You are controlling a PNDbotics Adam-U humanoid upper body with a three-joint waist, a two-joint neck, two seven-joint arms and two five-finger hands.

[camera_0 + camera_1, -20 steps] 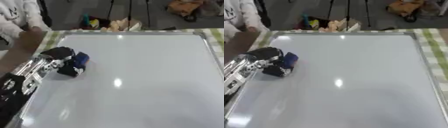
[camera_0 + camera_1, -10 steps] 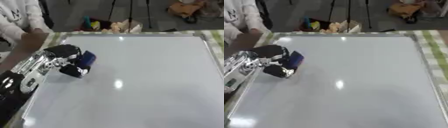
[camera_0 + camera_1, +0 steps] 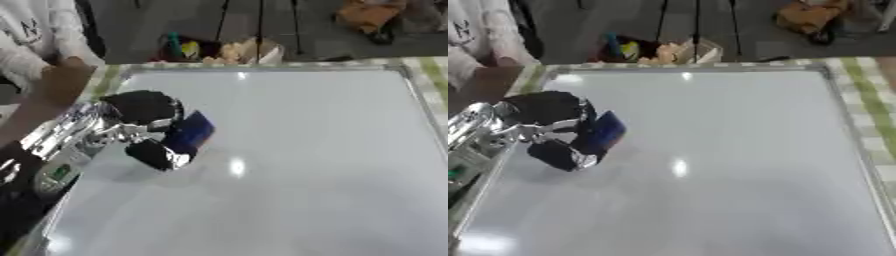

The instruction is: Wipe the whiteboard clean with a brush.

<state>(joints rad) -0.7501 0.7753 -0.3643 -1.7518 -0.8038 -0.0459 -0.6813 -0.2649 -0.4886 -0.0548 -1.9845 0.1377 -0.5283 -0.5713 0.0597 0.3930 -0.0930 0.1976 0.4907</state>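
Note:
A large whiteboard (image 3: 297, 165) fills most of both views, its surface bare and glossy with a light glare near the middle. My left hand (image 3: 144, 125) reaches in from the left edge, black and silver, with fingers curled around a small blue brush (image 3: 189, 132). The brush is held above the board in its left half, tilted, with only its blue body showing past my fingers. My right hand appears in neither view.
A person's arm (image 3: 48, 95) in a white sleeve lies at the board's upper left corner. Beyond the far edge stand a box with colourful items (image 3: 214, 50) and tripod legs (image 3: 262, 25). A green checked cloth (image 3: 868, 100) shows along the right side.
My left hand has carried the brush to the right across the board and slightly upward. The view has also shifted a little.

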